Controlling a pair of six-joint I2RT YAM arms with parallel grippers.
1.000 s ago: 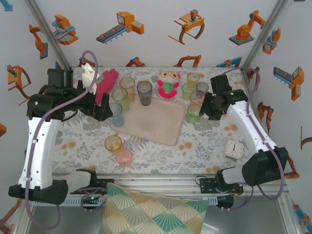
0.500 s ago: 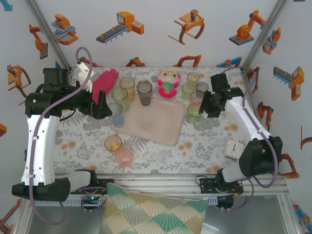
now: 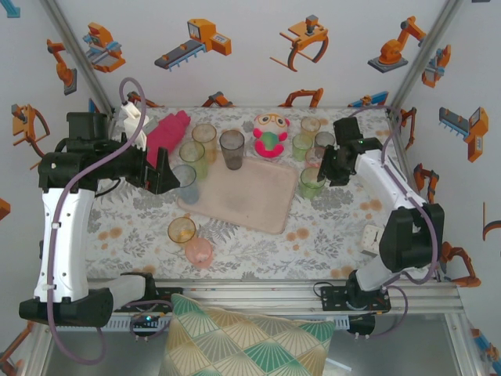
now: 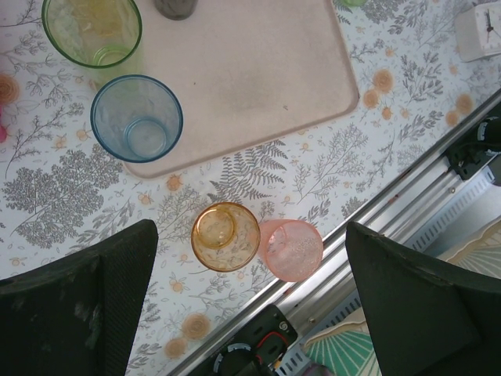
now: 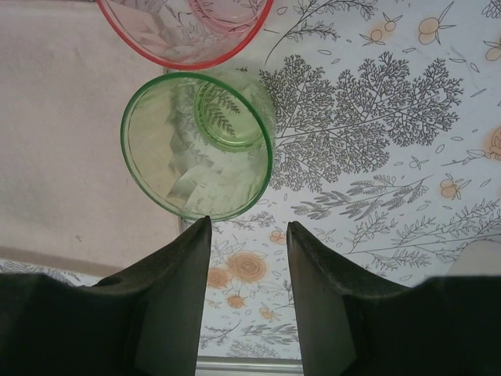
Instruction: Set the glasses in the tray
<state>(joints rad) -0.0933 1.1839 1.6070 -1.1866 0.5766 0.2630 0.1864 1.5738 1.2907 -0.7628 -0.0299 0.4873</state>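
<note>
Top external view: a table under a flowered cover, with a tray [image 3: 250, 200] lying mid-table and glasses standing around it.
Tray: flat and beige-pink, bare across its middle. A grey glass [image 3: 232, 149] stands at its far edge; I cannot tell whether it is on the rim or just against it.
Left gripper [image 3: 170, 174]: its fingers [image 4: 94, 298] are spread wide with nothing between them. It hangs by the tray's left corner, just beside a blue glass [image 3: 186, 182].
Left wrist view: the blue glass stands upright at the tray's corner, with a yellow-green glass [image 4: 92, 30] just beyond it.
Near side: an orange glass [image 4: 225, 236] and a pale pink glass [image 4: 290, 250] touch each other on the cover, between the tray and the metal rail [image 4: 407, 200].
Right gripper [image 3: 322, 174]: its fingers [image 5: 168, 298] are drawn partway together with a clear gap, and they hold nothing.
Right wrist view: the fingertips stop just short of the rim of a green glass [image 5: 196, 145]. That glass stands upright on the cover just beside the tray's right edge, and a red-rimmed glass [image 5: 188, 31] stands just beyond it.
Other items: a plush toy [image 3: 270, 135] lies past the tray's far edge, a magenta cloth [image 3: 168, 129] lies at far left, and a small clock [image 4: 479, 27] sits near the right front.
</note>
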